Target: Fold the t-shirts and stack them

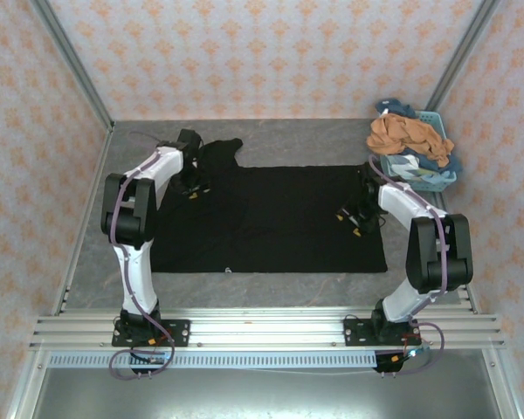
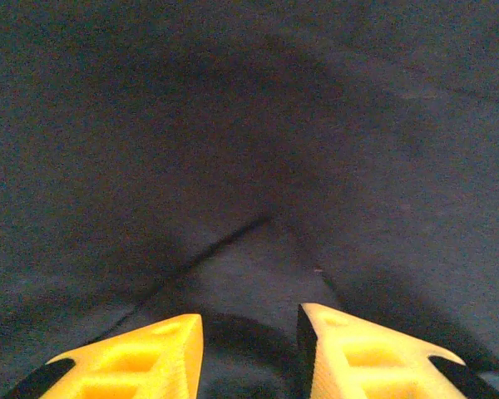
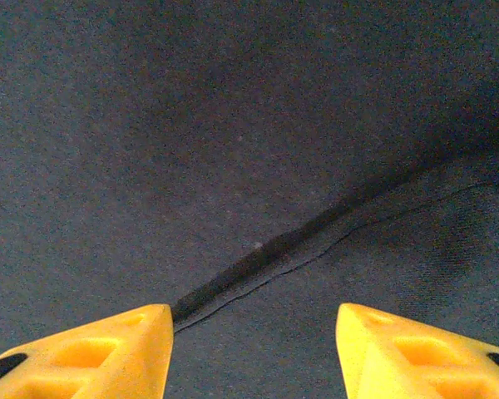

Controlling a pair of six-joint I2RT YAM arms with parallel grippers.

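A large black t-shirt [image 1: 271, 223] lies spread flat on the grey table, print side hidden, with one sleeve reaching toward the far left. My left gripper [image 1: 195, 188] is low over its far-left part near that sleeve. Its yellow fingers [image 2: 162, 353] stand apart over dark cloth [image 2: 233, 125], and nothing is between them [image 2: 249, 314]. My right gripper [image 1: 354, 218] is over the shirt's right side, part open above a folded edge [image 3: 299, 241] of the black fabric. A rust-orange t-shirt [image 1: 402, 133] and a blue one [image 1: 444, 160] are heaped in the basket.
The pale blue lattice basket [image 1: 417, 181] stands at the far right corner, close behind my right arm. Patterned walls enclose the table on three sides. Bare grey table [image 1: 271, 144] shows beyond the shirt and along its near edge.
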